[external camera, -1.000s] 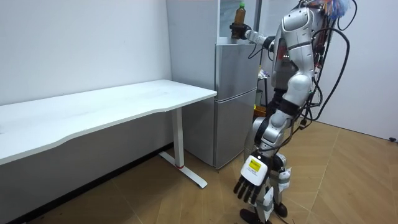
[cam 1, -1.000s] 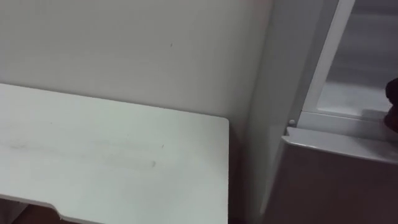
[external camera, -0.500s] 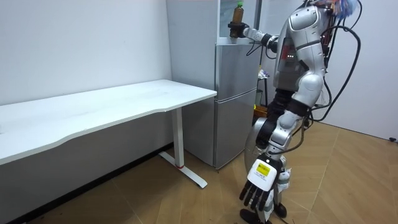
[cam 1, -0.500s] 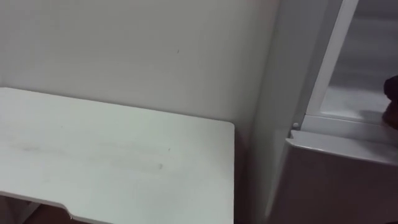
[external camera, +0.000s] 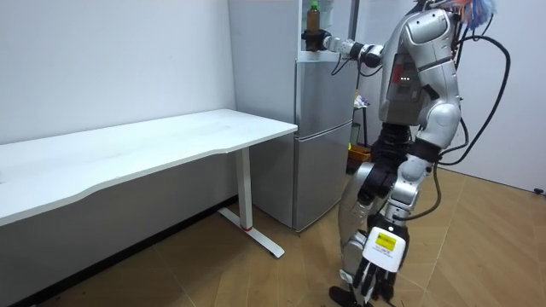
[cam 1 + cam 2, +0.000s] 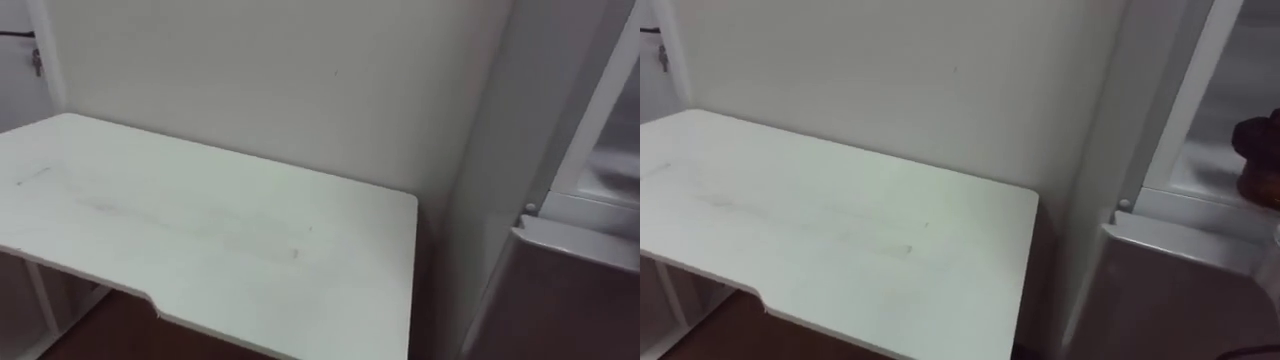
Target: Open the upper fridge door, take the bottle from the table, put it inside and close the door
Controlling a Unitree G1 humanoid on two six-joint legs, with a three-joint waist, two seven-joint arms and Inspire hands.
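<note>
The two eye views look down from the robot's head, close above the white table and the grey fridge beside it, facing the wall. Both show almost the same spot; the right eye sees a bit more of the fridge. The room view stands well back and sees the robot up to its shoulders, the table and the fridge.

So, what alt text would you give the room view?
A humanoid robot stands at a grey fridge, its right hand curled round a bottle held upright at the open upper compartment. Its left hand hangs open by its leg; a long white table stands to the room view's left.
</note>
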